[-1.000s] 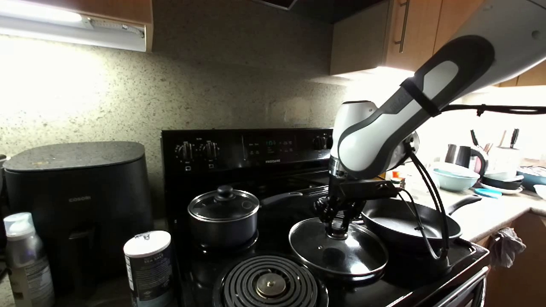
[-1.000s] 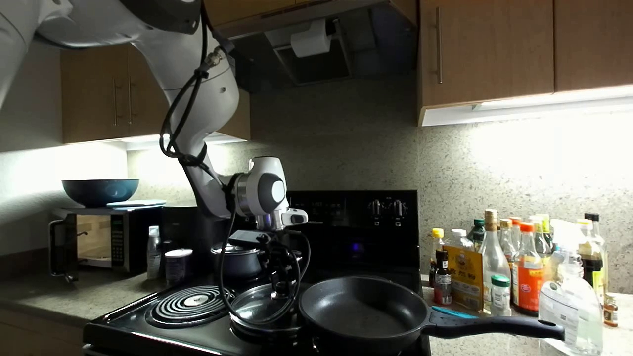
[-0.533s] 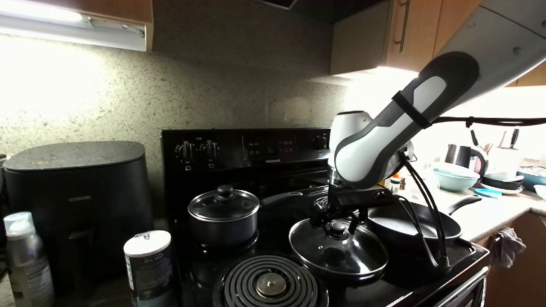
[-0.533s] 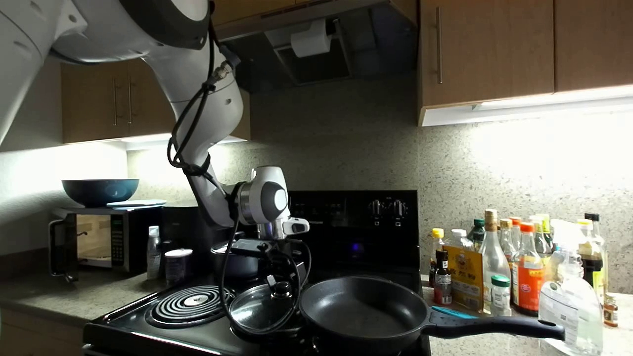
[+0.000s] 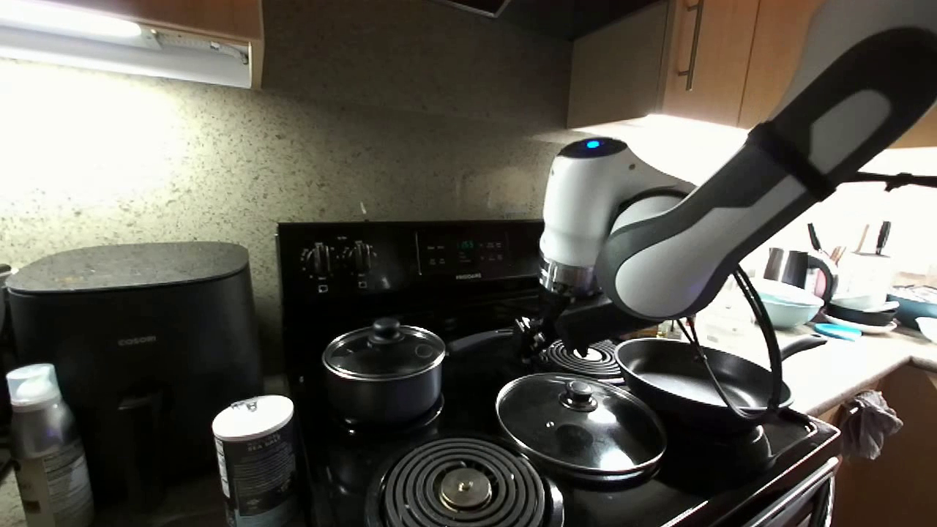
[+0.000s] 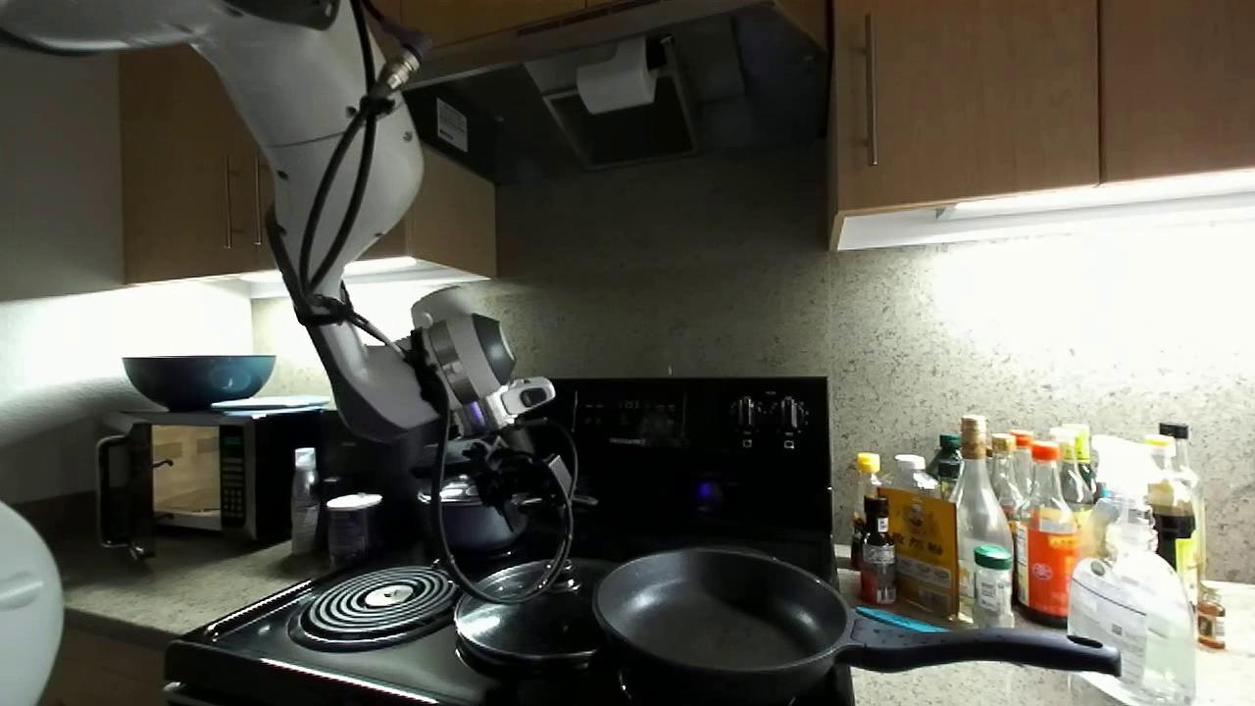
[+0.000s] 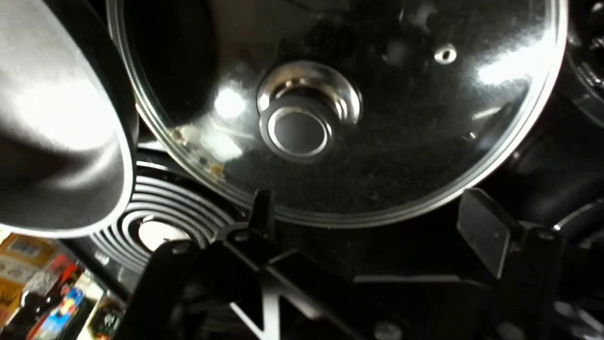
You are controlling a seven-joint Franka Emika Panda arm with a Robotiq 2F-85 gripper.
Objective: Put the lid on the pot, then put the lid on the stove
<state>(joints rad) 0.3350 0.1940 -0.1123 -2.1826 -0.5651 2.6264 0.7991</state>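
Lid [image 5: 580, 432], one, serving as landmark: glass with bright rim, lying dome-up on the stove [image 5: 717, 472]. Current step, as judged: the last, setting down on the stove; apparently done, bar taking the hand [image 7: 370, 219] clear. Recommended handling: raise the hand straight up, well above the lid's knob [image 5: 580, 395], before any sideways swing, minding the cable [image 5: 773, 355], which hangs beyond the lid in an exterior view and could snag. Should the lid want resetting, take the knob centrally and lift level. Frying pan [image 5: 673, 375], one: uncovered, just beside the lid; whether the two touch cannot be told. Hand, condition: released, fingers [image 7: 483, 231] spread wide, nothing held between them; placed past the lid's edge toward the control panel [image 5: 468, 256], touching no part of the lid. Saucepan [image 5: 384, 399], one: covered, apart from the lid on the side away from the frying pan; handle [image 5: 483, 338] close to the hand in both exterior views, contact undetermined.
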